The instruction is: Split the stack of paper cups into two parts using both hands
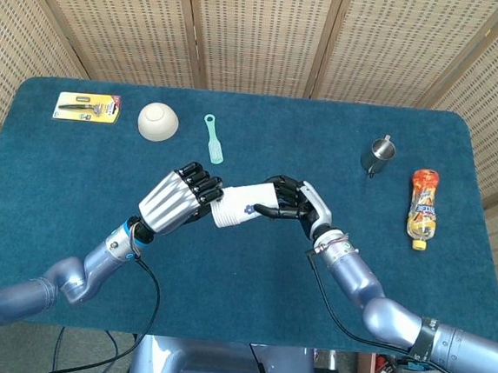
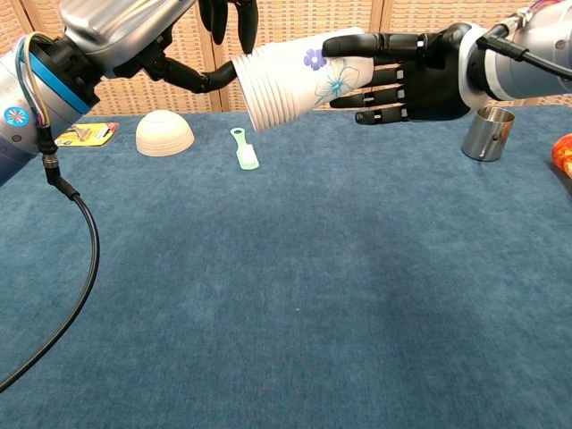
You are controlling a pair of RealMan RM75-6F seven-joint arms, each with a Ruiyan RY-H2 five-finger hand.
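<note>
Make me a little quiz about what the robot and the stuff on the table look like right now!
1. True or false: the stack of paper cups is lying flat on the table.
2. Which hand holds the flowered end of the stack?
A. left hand
B. right hand
3. Fill in the blank: the green brush lies on the table between the metal cup and the white ____.

Key
1. False. Both hands hold it up in the air, tipped on its side.
2. B. The left hand's fingers meet the rim end instead.
3. bowl
</note>
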